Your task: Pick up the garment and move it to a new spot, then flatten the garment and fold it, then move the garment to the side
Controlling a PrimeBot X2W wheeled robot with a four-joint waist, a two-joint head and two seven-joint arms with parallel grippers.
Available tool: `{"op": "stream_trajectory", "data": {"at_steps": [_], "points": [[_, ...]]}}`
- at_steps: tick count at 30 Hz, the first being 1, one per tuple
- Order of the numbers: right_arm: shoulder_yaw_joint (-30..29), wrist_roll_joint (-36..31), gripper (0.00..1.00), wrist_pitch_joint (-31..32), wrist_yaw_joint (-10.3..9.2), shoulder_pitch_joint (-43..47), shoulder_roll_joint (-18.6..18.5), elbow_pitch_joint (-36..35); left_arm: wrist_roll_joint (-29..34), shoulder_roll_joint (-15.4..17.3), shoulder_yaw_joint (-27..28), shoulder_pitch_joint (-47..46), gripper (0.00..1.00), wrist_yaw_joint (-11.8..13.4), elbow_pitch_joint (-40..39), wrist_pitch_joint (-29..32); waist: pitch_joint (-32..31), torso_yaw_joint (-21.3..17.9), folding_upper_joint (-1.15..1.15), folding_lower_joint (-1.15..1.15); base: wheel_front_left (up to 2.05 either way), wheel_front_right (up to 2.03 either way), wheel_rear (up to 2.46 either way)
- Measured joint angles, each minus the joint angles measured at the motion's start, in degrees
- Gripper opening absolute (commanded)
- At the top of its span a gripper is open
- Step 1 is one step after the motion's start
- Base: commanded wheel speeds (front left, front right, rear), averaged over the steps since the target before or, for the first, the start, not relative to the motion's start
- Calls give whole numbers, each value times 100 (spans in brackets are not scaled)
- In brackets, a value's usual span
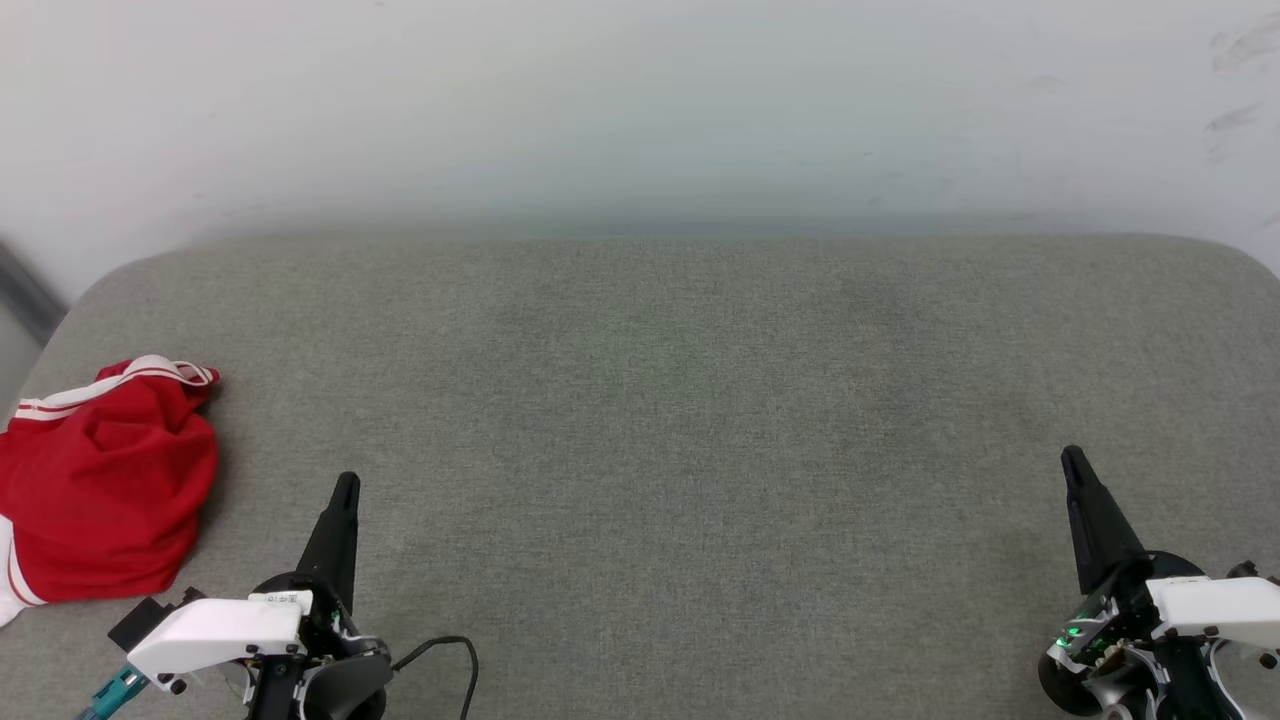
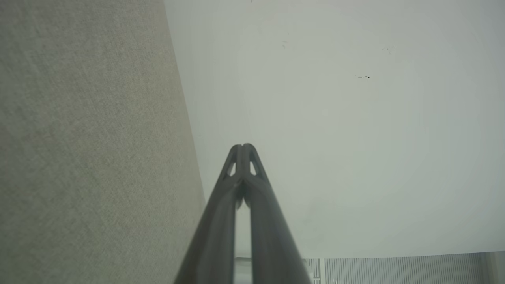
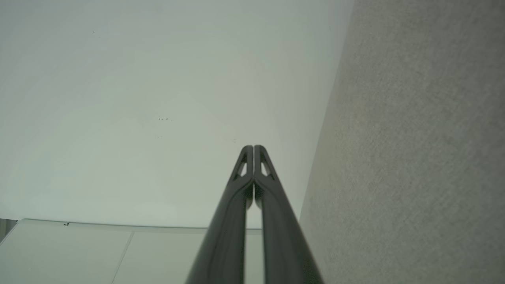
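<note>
The garment, red with white striped trim, lies crumpled in a heap at the far left of the grey cushioned surface, partly cut off by the view's left edge. My left gripper rests at the lower left, just right of the heap and apart from it, its fingers shut with nothing between them. In the left wrist view the left gripper shows its tips pressed together. My right gripper sits at the lower right, far from the garment, shut and empty. Its tips meet in the right wrist view too.
A pale wall rises behind the cushioned surface. The surface has rounded back corners, and its left edge drops off near the garment. A black cable loops by the left wrist.
</note>
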Motion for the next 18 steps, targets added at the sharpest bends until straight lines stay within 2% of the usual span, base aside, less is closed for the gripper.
{"op": "stream_trajectory", "data": {"at_steps": [18], "points": [[0, 0, 0, 0, 0, 0, 0, 0, -1, 0, 0, 0, 0, 0, 0, 0, 0, 0, 0, 0, 0, 0, 0]]}}
